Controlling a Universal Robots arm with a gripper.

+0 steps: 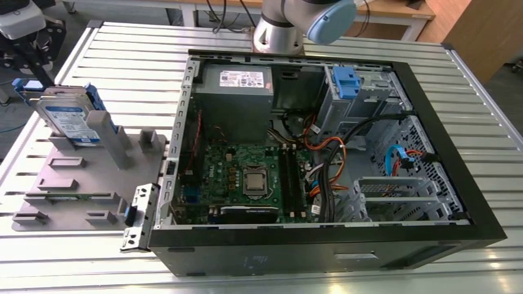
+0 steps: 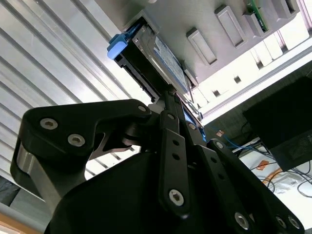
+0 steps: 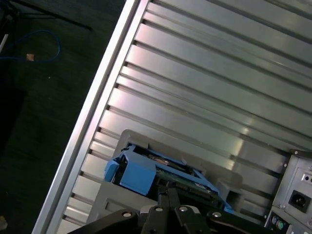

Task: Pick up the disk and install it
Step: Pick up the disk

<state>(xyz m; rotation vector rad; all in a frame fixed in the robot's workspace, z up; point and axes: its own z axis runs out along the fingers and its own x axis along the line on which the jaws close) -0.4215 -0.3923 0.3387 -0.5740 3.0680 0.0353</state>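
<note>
The disk (image 1: 72, 119) stands on edge at the far end of a grey holder (image 1: 82, 184), at the exterior view's left. It is silver-grey with a white-and-blue label and blue side rails. A second drive stands close behind it. My gripper (image 1: 33, 76) hangs just above them at the far left. In both wrist views the two black fingers lie close together, shut, and their tips reach the upper edge of the disk (image 2: 163, 53) (image 3: 146, 173). The gripper (image 2: 168, 95) (image 3: 168, 184) hides the spot, so I cannot tell whether the tips touch it.
An open computer case (image 1: 457, 153) lies to the exterior view's right of the holder. It holds a grey power-supply box (image 1: 237, 79), a motherboard (image 1: 245, 177), loose cables and a drive bay with a blue latch (image 1: 346, 79). All of this rests on a slatted metal table (image 1: 122, 55).
</note>
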